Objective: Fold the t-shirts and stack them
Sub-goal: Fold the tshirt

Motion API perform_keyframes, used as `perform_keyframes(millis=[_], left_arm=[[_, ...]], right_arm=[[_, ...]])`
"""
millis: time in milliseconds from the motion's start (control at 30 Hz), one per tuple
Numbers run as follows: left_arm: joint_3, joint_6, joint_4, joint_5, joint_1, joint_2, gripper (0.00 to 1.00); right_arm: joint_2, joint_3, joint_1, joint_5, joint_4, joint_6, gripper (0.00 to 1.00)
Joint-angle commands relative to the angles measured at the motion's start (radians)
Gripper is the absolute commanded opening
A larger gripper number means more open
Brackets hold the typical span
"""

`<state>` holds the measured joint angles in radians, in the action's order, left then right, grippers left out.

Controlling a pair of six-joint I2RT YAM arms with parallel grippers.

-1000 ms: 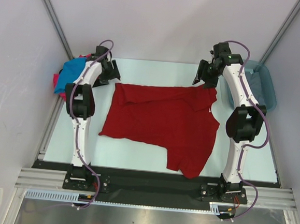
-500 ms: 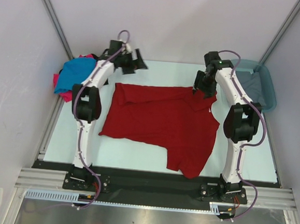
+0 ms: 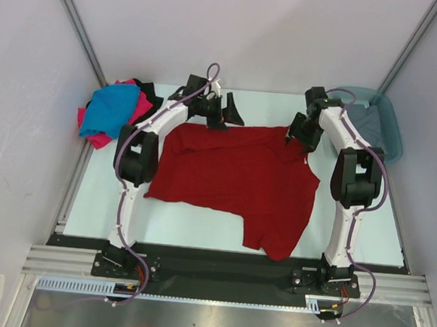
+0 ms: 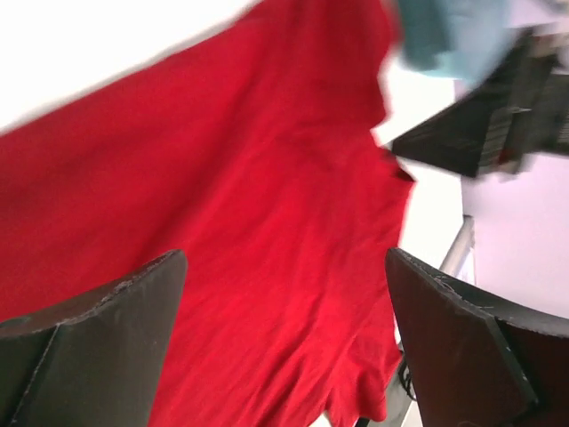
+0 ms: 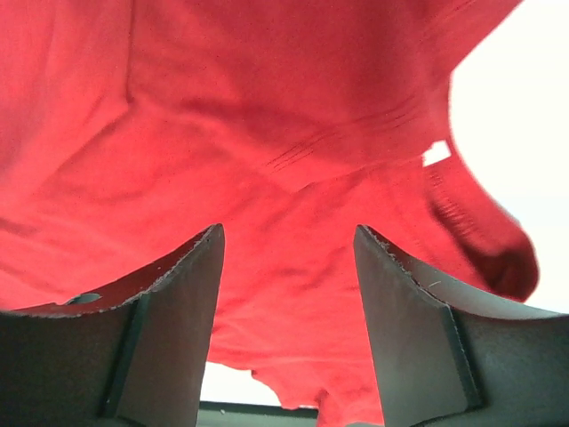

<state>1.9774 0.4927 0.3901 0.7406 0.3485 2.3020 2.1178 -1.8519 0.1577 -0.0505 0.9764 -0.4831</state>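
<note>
Left fingers, now farther right over the dark red t-shirt, wide apart; right fingers parted; both empty.

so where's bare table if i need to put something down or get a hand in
Biggest bare patch of table: near left, between the hem of the red shirt and the front rail. Another strip runs left of the left arm, below the blue and pink pile. Crowded at the far edge: left gripper, right gripper, teal tub.
</note>
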Motion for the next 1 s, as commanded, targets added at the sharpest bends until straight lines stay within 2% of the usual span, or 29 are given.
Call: perform_keyframes(millis=[0,200,400,567,700,800,833,967], left_arm=[[-0.018,-0.057,0.082,-0.075,-0.016,-0.096,1.0],[-0.089,-0.04,0.135,-0.204,-0.032,-0.156,1.0],[-0.106,0.016,0.105,-0.218,-0.034,-0.177,1.0],[-0.071,0.041,0.116,-0.204,-0.034,-0.154,1.0],[-0.051,0.067,0.136,-0.198,-0.034,-0.141,1.0],[-0.068,0.101,0.113,-0.193,-0.034,-0.148,1.0],[-0.069,0.106,0.113,-0.188,-0.034,-0.15,1.0],[-0.071,0.119,0.119,-0.172,-0.034,-0.144,1.0]], right_arm=[[-0.091,-0.006,-0.027,-0.009,-0.073,-0.012,0.66],[-0.097,-0.015,-0.076,-0.072,-0.11,0.008,0.67],[-0.122,0.052,-0.145,-0.09,-0.186,0.023,0.66],[-0.081,0.068,-0.257,-0.201,-0.232,-0.002,0.58],[-0.015,-0.004,-0.277,-0.239,-0.179,0.004,0.55],[0.013,-0.006,-0.277,-0.294,-0.182,0.006,0.47],[0.019,-0.001,-0.277,-0.345,-0.188,0.002,0.43],[0.021,0.045,-0.279,-0.474,-0.243,-0.086,0.41]])
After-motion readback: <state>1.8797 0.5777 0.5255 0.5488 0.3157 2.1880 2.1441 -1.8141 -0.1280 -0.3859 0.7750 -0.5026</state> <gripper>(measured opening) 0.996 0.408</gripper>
